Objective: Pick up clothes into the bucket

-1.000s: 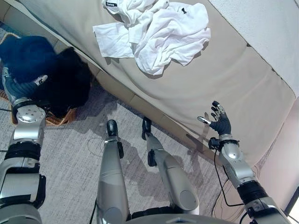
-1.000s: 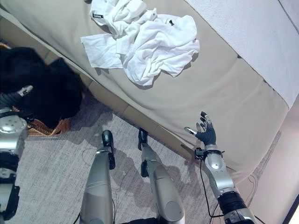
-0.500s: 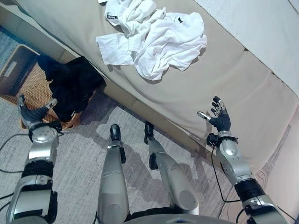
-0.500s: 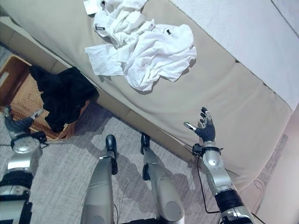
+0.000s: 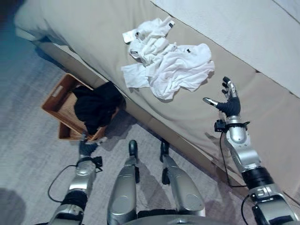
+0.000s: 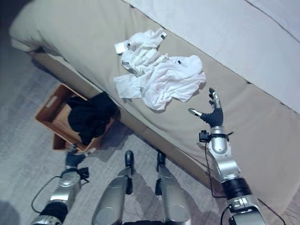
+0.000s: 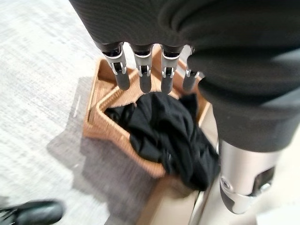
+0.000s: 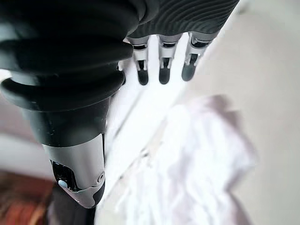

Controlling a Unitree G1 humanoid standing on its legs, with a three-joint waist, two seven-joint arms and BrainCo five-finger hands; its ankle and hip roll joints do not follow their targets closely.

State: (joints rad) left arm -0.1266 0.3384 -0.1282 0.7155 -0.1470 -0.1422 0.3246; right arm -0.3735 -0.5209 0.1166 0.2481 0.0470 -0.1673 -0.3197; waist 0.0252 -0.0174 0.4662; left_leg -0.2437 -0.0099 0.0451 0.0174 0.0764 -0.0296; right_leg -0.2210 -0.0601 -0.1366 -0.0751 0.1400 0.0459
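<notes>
1. Your white clothes (image 5: 166,68) sit in a crumpled heap on the beige sofa seat (image 5: 93,33), close to its front edge and roughly mid-way along it. It looks like more than one piece bunched together, but I can't tell how many.

2. The wicker basket (image 5: 57,105) is down on the grey carpet (image 5: 28,140), tucked right against the sofa's front base below the left part of the seat. A black garment (image 5: 96,105) is already in there, piled against the sofa-side end and spilling over that rim. The far end of the basket floor is bare.

3. Your right hand (image 5: 228,101) is up over the sofa seat, just to the right of the white heap and not touching it. Fingers are straight and spread wide, thumb stuck out toward the clothes, nothing in it. The right wrist view backs that up: straight fingers (image 8: 163,63) with the white fabric lying past them.

4. Your left hand (image 5: 86,146) is low over the carpet, just off the near corner of the basket, apart from it. In the left wrist view its fingers (image 7: 143,70) hang straight and relaxed above the basket and the black garment, holding nothing.
</notes>
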